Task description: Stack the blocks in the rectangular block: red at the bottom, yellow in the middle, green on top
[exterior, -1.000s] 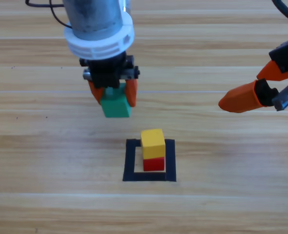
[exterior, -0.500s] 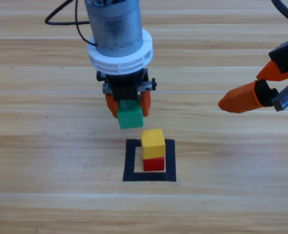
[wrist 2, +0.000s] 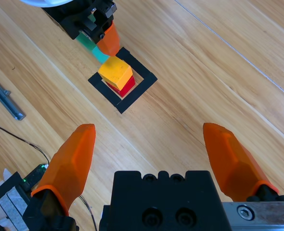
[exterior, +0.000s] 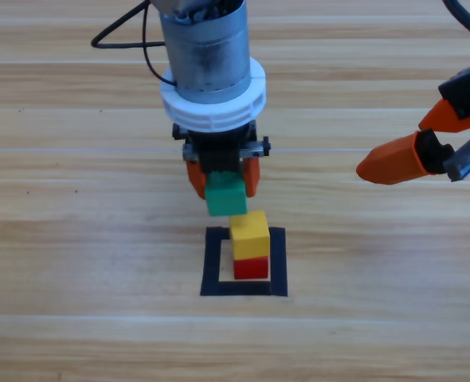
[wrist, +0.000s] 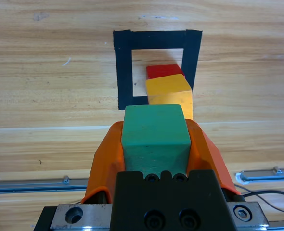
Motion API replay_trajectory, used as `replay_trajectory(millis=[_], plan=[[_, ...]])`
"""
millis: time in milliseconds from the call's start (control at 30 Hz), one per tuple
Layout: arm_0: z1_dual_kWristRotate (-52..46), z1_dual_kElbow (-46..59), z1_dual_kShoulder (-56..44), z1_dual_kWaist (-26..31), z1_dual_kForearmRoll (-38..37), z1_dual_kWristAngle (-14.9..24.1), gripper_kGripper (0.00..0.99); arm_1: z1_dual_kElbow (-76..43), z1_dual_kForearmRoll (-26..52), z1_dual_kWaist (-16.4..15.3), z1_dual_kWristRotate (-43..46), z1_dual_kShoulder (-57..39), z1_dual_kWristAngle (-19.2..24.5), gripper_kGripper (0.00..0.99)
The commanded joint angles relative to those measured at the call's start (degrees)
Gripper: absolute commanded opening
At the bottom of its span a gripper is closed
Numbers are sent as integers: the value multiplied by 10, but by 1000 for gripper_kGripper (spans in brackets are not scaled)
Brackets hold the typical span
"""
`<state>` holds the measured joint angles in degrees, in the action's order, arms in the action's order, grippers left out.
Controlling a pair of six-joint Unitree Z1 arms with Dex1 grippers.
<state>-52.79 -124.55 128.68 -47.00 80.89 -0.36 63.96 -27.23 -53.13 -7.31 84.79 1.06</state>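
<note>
While gripped, green (exterior: 225, 196) nears yellow (exterior: 249, 229) (unstacked)

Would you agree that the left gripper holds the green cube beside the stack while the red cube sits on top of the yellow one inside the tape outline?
Not quite: the yellow cube sits on the red cube, as the high view shows. The left gripper does hold the green cube beside the stack inside the tape outline.
</note>
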Motion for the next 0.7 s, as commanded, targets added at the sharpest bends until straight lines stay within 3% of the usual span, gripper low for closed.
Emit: replay_trajectory(millis=[33, 700], plan=[[-8, -10, 35, -26, 5, 7, 55, -16, 6, 16, 5, 35, -4, 983], [-2, -28, 54, -30, 5, 6, 57, -16, 6, 16, 5, 38, -5, 985]])
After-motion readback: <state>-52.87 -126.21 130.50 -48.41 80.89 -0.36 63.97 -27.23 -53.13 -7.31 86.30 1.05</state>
